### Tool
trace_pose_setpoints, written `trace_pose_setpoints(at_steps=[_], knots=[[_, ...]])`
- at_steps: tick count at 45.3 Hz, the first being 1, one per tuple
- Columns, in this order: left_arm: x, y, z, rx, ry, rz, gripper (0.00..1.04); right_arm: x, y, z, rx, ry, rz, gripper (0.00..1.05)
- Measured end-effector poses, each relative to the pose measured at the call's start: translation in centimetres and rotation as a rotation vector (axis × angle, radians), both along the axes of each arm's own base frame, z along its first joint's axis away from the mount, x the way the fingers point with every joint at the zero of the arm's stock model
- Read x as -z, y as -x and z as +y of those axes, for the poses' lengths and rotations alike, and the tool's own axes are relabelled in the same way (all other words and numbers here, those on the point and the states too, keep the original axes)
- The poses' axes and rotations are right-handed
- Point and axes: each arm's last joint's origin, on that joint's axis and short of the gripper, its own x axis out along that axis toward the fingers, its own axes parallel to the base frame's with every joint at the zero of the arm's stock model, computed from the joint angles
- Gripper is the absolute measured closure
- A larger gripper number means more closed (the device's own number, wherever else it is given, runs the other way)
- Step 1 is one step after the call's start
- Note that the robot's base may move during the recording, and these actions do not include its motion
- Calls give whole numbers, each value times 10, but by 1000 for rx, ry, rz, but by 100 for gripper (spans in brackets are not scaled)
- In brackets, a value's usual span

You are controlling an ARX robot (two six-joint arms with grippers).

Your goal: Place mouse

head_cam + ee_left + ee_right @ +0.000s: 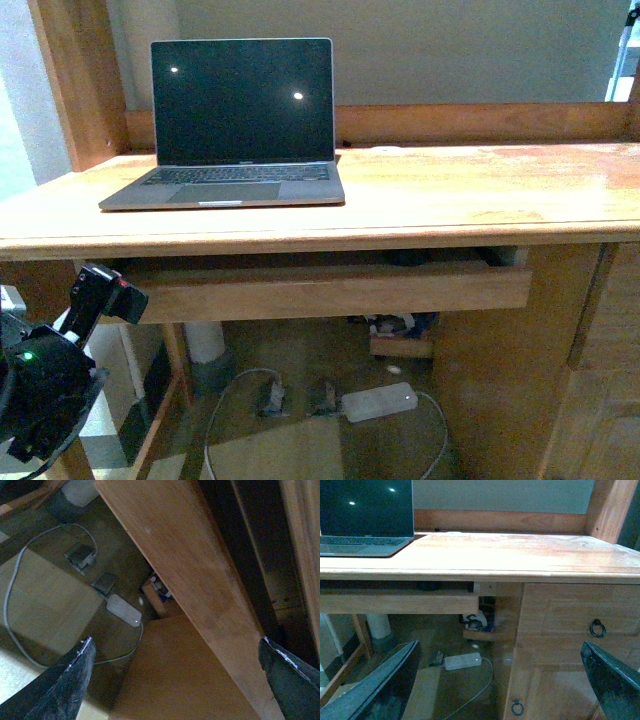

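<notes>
A small dark domed shape (pixel 405 257), likely the matte black mouse, lies in the pull-out wooden tray (pixel 330 288), well right of the wide-open, empty left gripper (pixel 118 296). The right gripper (pixel 500 672) also gapes empty. Fetching seems underway; next, reach into the tray.

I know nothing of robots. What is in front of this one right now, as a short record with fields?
laptop: open, screen dark, on the desk
desk: wooden
tray: pulled out under the desktop
possible mouse: dark shape in the tray, too dim to be sure
power brick: white, on the floor
left fingers: open, empty
right fingers: open, empty
</notes>
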Motion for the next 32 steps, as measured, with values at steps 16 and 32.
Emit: trace_pose_setpoints(at_steps=[16,32], knots=[[18,-30,7,-61,134,46,7,0,0,0,0,0,0,7],[29,-50,0,-65,151,83,7,0,0,0,0,0,0,7]])
